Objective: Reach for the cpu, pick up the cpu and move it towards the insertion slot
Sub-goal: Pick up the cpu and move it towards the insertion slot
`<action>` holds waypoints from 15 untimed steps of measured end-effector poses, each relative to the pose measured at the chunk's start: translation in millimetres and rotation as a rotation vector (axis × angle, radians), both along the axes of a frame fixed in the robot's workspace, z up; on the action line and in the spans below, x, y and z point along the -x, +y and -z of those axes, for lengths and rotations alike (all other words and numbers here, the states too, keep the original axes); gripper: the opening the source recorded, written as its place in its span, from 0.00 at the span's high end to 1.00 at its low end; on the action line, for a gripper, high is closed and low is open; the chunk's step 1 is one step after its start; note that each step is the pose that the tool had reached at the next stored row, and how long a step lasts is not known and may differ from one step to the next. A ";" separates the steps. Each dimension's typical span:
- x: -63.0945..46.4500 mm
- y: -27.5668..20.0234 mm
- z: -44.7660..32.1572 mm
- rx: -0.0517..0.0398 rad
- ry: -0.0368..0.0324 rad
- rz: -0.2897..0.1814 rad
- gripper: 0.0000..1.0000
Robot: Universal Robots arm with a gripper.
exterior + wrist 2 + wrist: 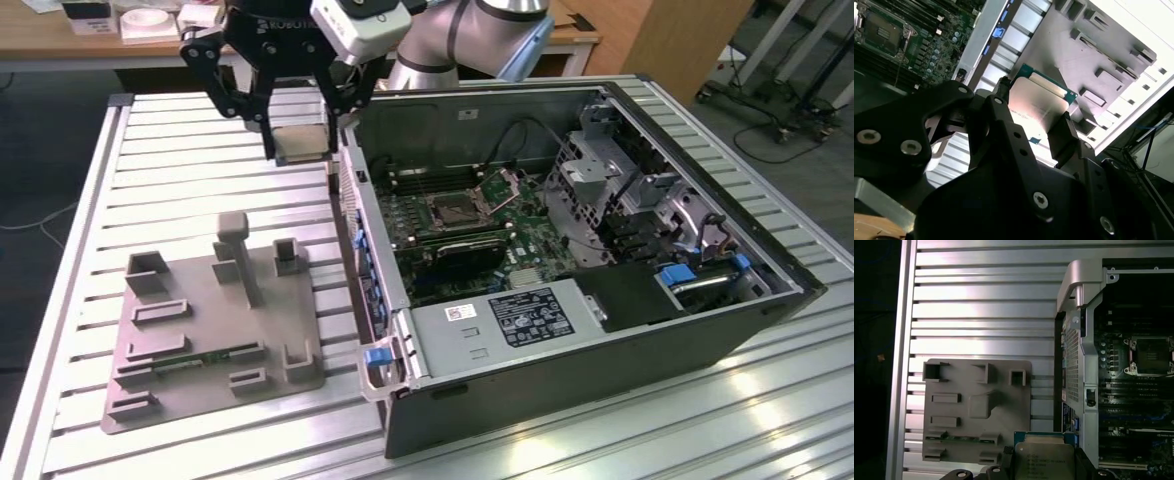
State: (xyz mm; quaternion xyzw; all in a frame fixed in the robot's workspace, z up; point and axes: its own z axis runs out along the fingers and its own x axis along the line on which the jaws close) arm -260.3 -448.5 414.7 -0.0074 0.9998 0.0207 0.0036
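Exterior view
Claw: the black claw (303, 128) hangs in the exterior view's upper left, its two fingers clamped on opposite edges of the cpu.
Cpu: the cpu (306, 146) shows its pale face, held clear above the slatted tabletop (174, 170), just beside the outer wall of the open computer case (601, 370).
Insertion slot: the insertion slot (458, 210) lies on the board inside the case near the frame's middle, its hinged metal plate raised. It is well apart from the cpu, with the case wall between them.
Tray: the grey tray (214, 330) lies at the lower left of the frame, apart from the claw, with a green memory stick (187, 362) in one of its recesses.

Second wrist view
Claw: the claw (1034, 114) grips the cpu between its black fingers (1061, 137).
Cpu: the cpu (1036, 100) has its silvery face toward the camera and a green rim showing along one edge. The tray (1059, 47) and tabletop (1026, 17) lie beyond it.
Insertion slot: the insertion slot (884, 32) sits on the green board, far across the picture from the cpu.

First wrist view
Cpu: the cpu (1046, 457) sits between the claw's (1046, 466) finger tips, over the tabletop (984, 315) between the tray (1009, 410) and the case wall (1081, 340).
Insertion slot: the insertion slot (1149, 356) lies inside the case beyond that wall, with its dark centre showing.
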 end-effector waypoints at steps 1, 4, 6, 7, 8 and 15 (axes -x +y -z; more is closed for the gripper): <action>-1.3 0.0 0.0 0.0000 0.0000 0.000 0.45; -3.1 0.0 0.0 0.0000 0.0000 0.000 0.45; -3.1 0.0 0.1 0.0000 0.0000 0.000 0.45; -3.2 0.0 0.0 0.0001 0.0000 0.000 0.45; -3.2 0.0 0.0 0.0001 0.0000 0.000 0.45; -5.0 0.0 0.1 0.0000 0.0000 0.000 0.45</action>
